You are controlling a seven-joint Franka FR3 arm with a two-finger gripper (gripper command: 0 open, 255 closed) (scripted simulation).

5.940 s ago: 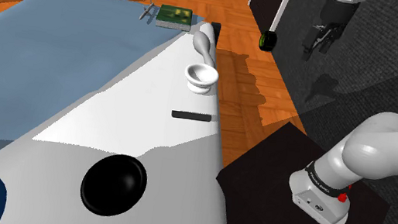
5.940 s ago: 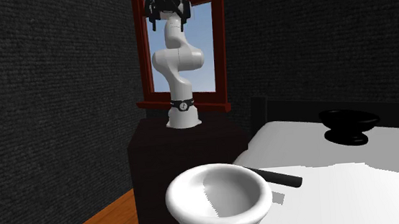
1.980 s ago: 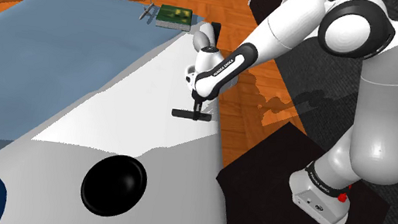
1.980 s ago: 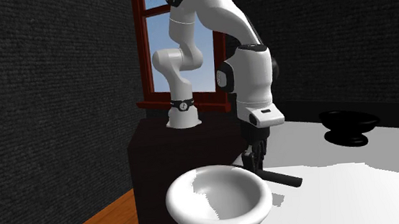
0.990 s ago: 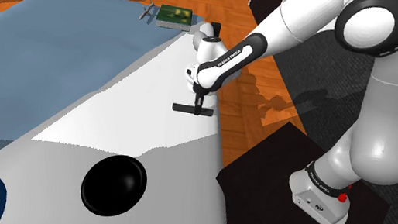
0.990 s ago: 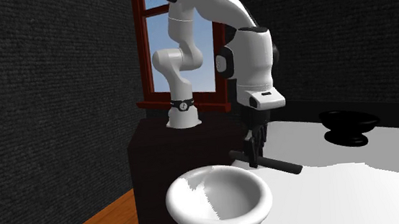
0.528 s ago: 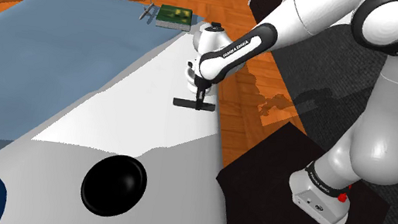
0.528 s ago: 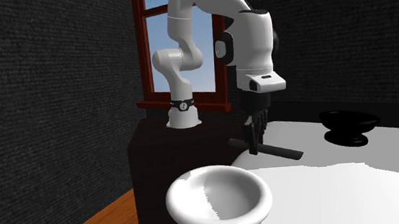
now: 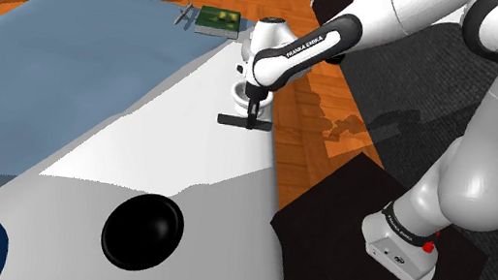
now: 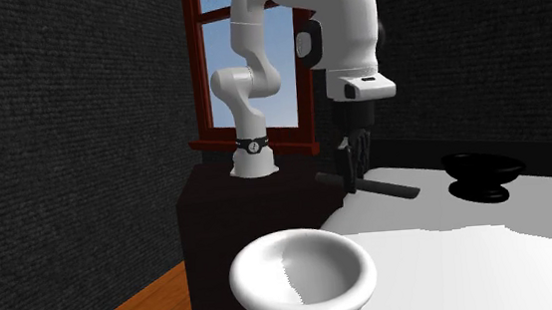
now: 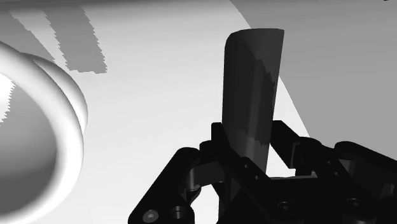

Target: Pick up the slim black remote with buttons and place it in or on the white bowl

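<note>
White bowl (image 10: pixel 302 272): nearest in the second exterior view, standing on the bed (image 10: pixel 511 262).
Remote (image 10: pixel 386 188): lifted off the bed, beyond the white bowl.
Claw (image 10: pixel 353 177): clamped on the remote; I confirm finger contact in the wrist view.
Shoulder view: the claw covers part of the white bowl.
Arm lettering (image 9: pixel 296 48): I read "FRANKA EMIKA".
Black bowl (image 10: pixel 482 173): farthest back on the bed.

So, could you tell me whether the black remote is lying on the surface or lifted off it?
Lifted: the claw is shut on the remote, holding it level above the white surface, short of the white bowl.
</note>
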